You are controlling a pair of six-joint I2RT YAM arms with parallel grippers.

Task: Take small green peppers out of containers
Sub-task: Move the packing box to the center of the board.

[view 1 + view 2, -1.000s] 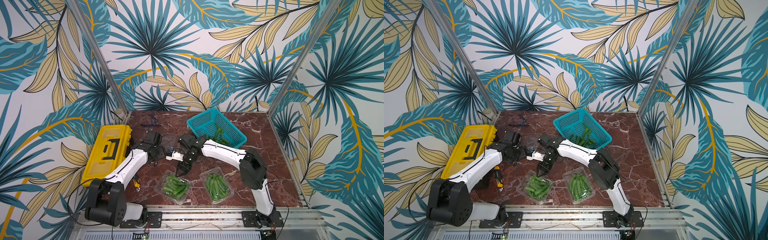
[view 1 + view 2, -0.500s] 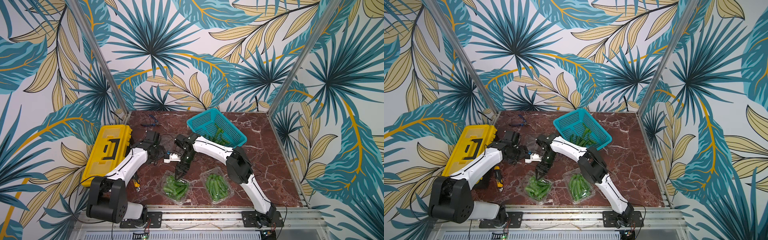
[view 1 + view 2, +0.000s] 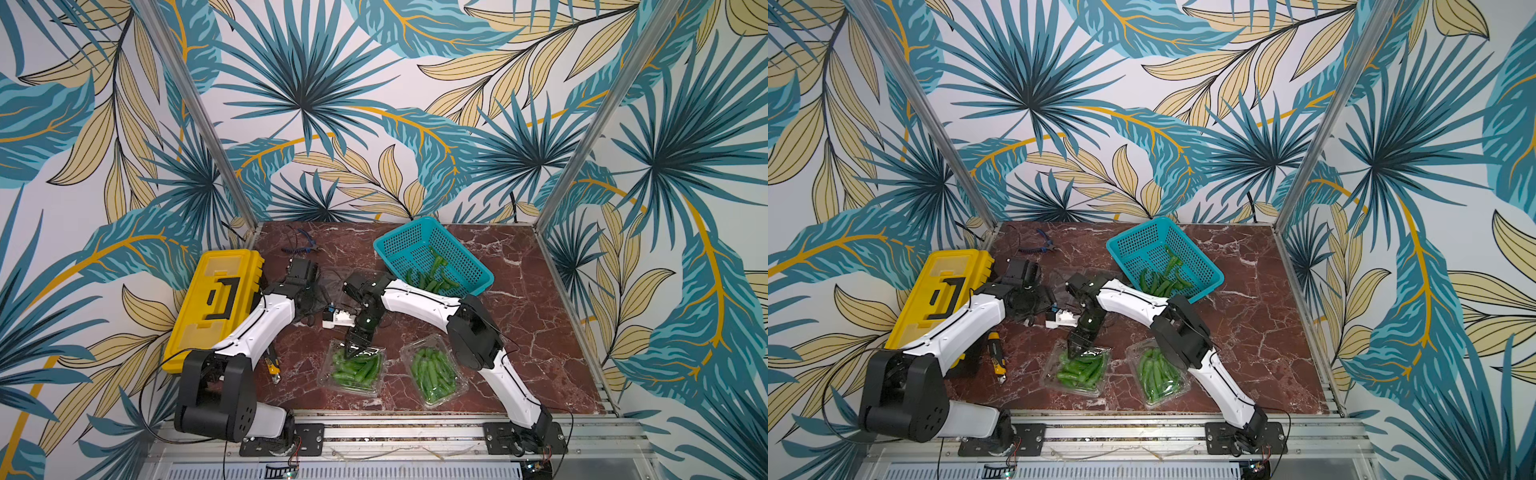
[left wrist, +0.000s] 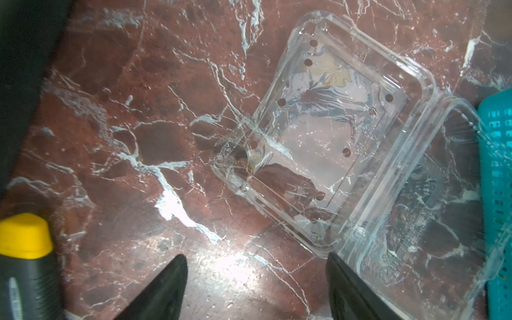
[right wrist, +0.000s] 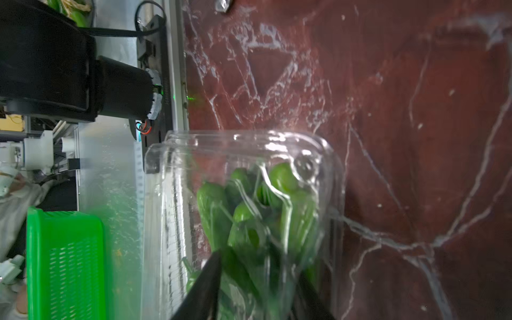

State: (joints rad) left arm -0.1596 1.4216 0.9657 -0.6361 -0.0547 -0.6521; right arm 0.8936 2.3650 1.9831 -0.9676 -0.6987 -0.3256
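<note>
Two clear containers stand near the table's front, both packed with small green peppers: the left container (image 3: 376, 388) and the right container (image 3: 457, 384). My right gripper (image 3: 352, 349) points down into the back end of the left one. In the right wrist view its fingers (image 5: 213, 277) flank peppers (image 5: 243, 221) and clear plastic; I cannot make out whether they press on anything. An empty, opened container (image 4: 318, 133) lies on the marble just ahead of my left gripper (image 4: 255, 256), which is open and holds nothing.
A teal basket (image 3: 399, 245) at the back holds several loose peppers (image 3: 432, 274). A yellow toolbox (image 3: 220, 303) fills the left side. A yellow utility knife (image 3: 272, 368) and blue pliers (image 3: 301, 245) lie on the table.
My right gripper has swung forward and down from the table's middle into the left container, and its fingers have drawn closer together. The left arm has barely moved.
</note>
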